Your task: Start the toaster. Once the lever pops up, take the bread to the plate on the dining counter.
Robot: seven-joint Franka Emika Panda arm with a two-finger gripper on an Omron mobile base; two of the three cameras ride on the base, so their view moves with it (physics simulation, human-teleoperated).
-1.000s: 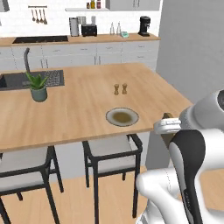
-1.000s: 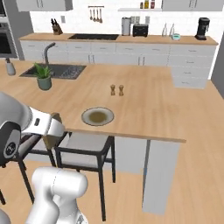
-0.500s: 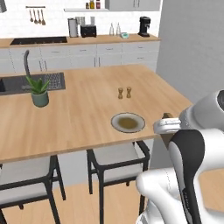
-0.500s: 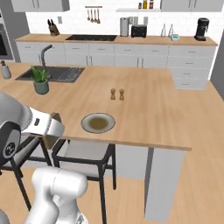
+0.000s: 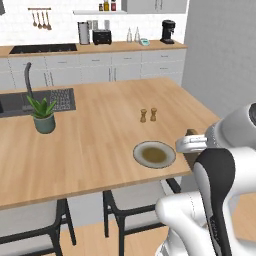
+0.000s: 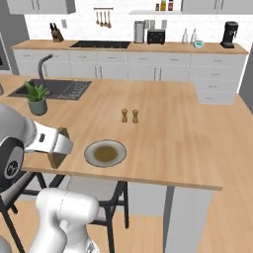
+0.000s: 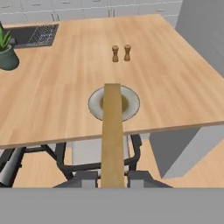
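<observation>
My gripper is shut on the bread, a tan slice seen edge-on that reaches forward over the near edge of the dining counter. The plate, with its pale rim and olive-brown centre, lies on the counter partly hidden by the slice's far end in the hand view. In the left base view the bread pokes out of the gripper right of the plate. From the right base, bread and gripper sit left of the plate. The black toaster stands on the far wall counter.
Two small wooden shakers stand beyond the plate. A potted plant and a sink are on the counter's left part. Dark stools stand under the near edge. A black coffee machine is on the back counter, and a grey wall rises at the right.
The base has driven closer to the dining counter, so the whole scene has shifted and the plate appears nearer. The arm keeps its pose with the bread still held.
</observation>
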